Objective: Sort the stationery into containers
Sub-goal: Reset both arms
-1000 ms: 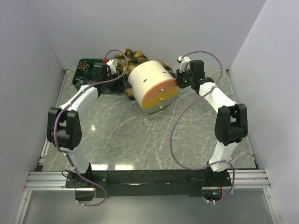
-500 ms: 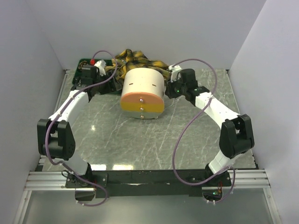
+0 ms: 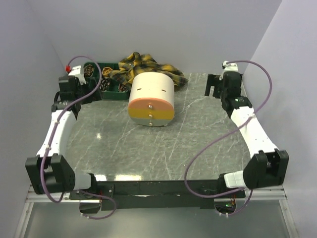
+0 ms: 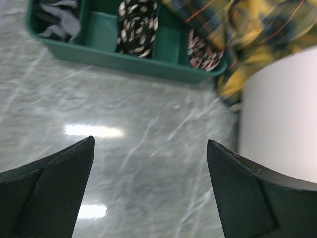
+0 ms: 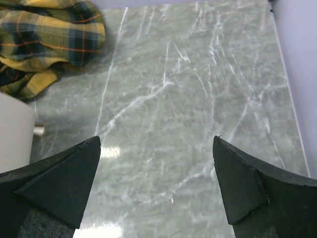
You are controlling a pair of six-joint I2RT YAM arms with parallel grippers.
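1. Both arms sit wide, nothing held. Left gripper is over the far-left corner of the worktop, fingers spread apart and empty. Right gripper is near the far-right corner, fingers also spread and empty.
2. Green tray is at the far edge, left. Its compartments hold grey bits and patterned coils; I can't ID them further.
3. Cream drum is far-centre, its orange face towards the near edge. Plaid cloth is bunched behind it and laps onto the tray's right end.
4. No loose stationery shows on the open worktop.
5. Read: between picks, or sorting close to done.
6. Next: locate a remaining item. Cloth folds and the drum's far side are hidden, so check those before reaching in.
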